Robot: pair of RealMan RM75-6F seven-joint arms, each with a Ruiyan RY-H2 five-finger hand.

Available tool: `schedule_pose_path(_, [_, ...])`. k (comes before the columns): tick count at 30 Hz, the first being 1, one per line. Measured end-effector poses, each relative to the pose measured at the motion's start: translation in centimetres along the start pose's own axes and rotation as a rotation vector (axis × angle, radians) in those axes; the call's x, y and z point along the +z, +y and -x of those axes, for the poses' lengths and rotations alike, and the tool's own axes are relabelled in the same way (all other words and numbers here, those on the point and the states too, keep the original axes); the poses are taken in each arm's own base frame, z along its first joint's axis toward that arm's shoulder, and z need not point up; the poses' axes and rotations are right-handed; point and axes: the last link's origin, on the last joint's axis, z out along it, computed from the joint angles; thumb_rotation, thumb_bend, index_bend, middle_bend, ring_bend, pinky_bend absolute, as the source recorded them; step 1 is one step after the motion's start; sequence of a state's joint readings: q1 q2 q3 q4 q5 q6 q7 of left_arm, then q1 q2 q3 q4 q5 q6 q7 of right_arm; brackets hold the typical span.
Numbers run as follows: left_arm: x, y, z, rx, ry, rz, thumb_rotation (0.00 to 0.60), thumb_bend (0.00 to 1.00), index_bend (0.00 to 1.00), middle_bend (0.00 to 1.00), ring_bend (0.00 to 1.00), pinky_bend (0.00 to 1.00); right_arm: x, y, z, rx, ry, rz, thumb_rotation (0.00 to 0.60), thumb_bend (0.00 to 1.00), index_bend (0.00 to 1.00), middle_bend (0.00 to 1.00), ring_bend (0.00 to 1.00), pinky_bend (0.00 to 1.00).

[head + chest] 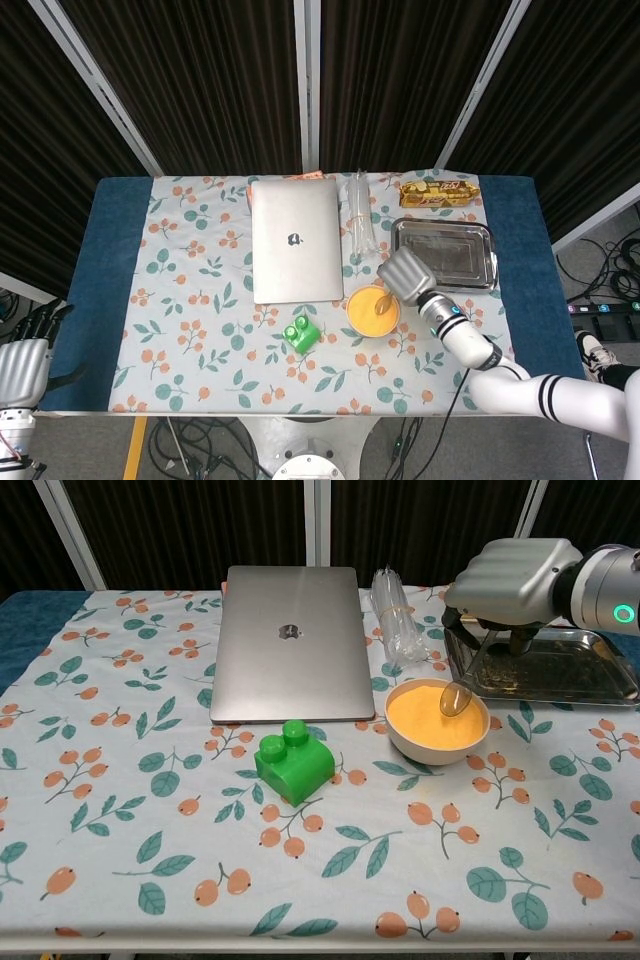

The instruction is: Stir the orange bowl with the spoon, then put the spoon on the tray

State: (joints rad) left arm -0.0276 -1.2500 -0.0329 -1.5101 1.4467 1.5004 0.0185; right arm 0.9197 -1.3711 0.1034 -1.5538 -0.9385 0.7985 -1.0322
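The orange bowl [371, 311] [436, 720], white outside with orange filling, stands right of the laptop's near corner. My right hand [406, 273] [512, 572] hovers above the bowl's right side and holds the spoon [382, 300] [454, 697], whose head hangs over the orange filling. The steel tray [480, 262] [592, 675] lies empty to the right of the bowl. My left hand [22, 360] hangs off the table's left edge, fingers apart, holding nothing.
A shut silver laptop [294, 240] [290, 640] lies mid-table. A green block [302, 334] [293, 763] sits near the front of it. A clear plastic bundle [359, 225] [397, 625] and a gold snack pack [438, 192] [506, 597] lie at the back.
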Motion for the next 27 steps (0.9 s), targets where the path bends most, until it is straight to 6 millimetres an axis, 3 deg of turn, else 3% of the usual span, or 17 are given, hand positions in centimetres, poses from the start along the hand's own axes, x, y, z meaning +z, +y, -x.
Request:
schedule_pose_path(5, [0.2, 0.0, 0.2, -0.003, -0.001, 0.005, 0.6, 0.14, 0.22, 0.2, 0.12, 0.18, 0.6, -1.1, 0.0, 0.049, 0.0, -0.002, 0.6, 0.44, 0.68, 0.93, 0.93, 1.0])
schedule_pose_path(12, [0.2, -0.2, 0.1, -0.003, 0.001, 0.001, 0.6, 0.14, 0.22, 0.2, 0.12, 0.18, 0.8, -2.2, 0.5, 0.092, -0.022, -0.02, 0.6, 0.26, 0.44, 0.93, 0.92, 1.0])
schedule_pose_path(19, [0.1, -0.2, 0.0, 0.0, 0.006, 0.001, 0.6, 0.14, 0.22, 0.19, 0.12, 0.18, 0.0, -1.7, 0.2, 0.111, -0.024, -0.023, 0.6, 0.1, 0.32, 0.93, 0.93, 1.0])
schedule_pose_path(23, [0.0, -0.1, 0.0, 0.002, 0.005, 0.002, 0.6, 0.14, 0.22, 0.2, 0.12, 0.18, -0.4, -1.0, -0.1, 0.132, -0.009, -0.022, 0.6, 0.1, 0.35, 0.93, 0.93, 1.0])
schedule_pose_path(27, [0.0, 0.0, -0.1, 0.005, 0.005, 0.003, 0.6, 0.14, 0.22, 0.2, 0.12, 0.18, -0.6, -0.7, 0.2, 0.14, -0.003, -0.038, 0.6, 0.17, 0.43, 0.94, 0.93, 1.0])
